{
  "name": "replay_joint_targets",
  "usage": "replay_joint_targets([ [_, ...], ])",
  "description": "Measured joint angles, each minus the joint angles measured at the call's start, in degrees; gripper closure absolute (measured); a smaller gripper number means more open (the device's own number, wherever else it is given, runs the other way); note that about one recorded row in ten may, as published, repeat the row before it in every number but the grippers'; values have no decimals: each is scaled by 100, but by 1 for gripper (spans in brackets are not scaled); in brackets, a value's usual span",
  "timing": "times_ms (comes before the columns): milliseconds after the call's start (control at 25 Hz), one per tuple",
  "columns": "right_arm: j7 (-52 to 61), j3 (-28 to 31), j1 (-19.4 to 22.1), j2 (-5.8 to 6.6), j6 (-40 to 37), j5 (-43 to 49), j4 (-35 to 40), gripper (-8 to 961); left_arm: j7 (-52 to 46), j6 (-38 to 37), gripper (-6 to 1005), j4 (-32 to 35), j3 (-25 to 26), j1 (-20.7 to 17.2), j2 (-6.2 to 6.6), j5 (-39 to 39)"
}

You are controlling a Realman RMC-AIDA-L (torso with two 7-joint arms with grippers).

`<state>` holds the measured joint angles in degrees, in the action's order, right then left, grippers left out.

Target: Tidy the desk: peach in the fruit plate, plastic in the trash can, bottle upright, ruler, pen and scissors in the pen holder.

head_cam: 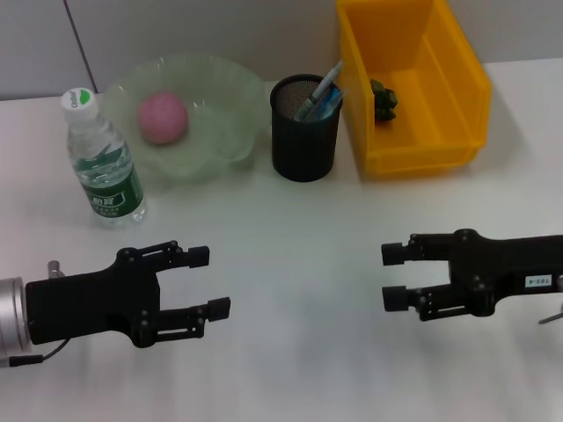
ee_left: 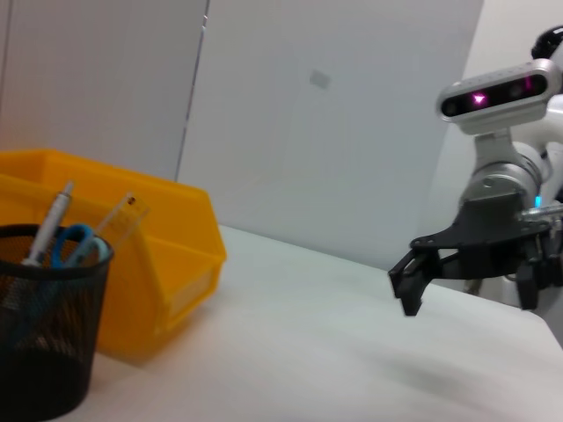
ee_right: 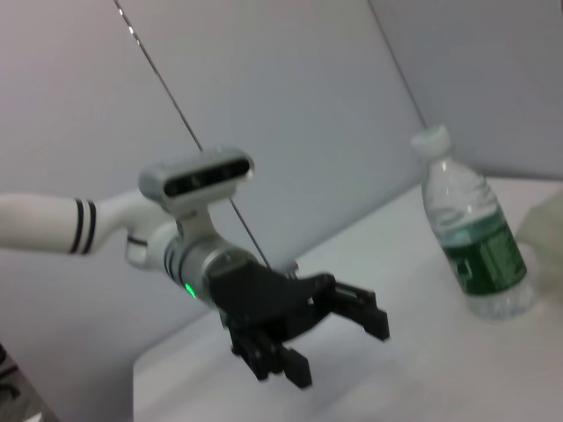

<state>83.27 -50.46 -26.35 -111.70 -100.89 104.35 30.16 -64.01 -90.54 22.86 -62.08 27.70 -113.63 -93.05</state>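
Showing, only in the head view, one peach lying in the fruit plate at upper left and one dark wad of plastic sitting in the yellow trash can at upper right. Revealing, in the left wrist view, a clear ruler, a pen and blue scissors sticking out of one mesh pen holder. Standing upright at left: one bottle. Hovering low over the white table, both empty, fingers spread: left tool at lower left, right tool at lower right, pointing toward each other.
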Motion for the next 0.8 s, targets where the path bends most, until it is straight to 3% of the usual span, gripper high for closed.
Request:
replay_joint_targets([
  [280,-72,-25,-65,-250,297,496,63,150,-280,-156,202,254,16,47,8,-332],
  [800,-149,26,-84,-346,348,515,59,149,-368,-330,203,306,-14,95,34,-598],
])
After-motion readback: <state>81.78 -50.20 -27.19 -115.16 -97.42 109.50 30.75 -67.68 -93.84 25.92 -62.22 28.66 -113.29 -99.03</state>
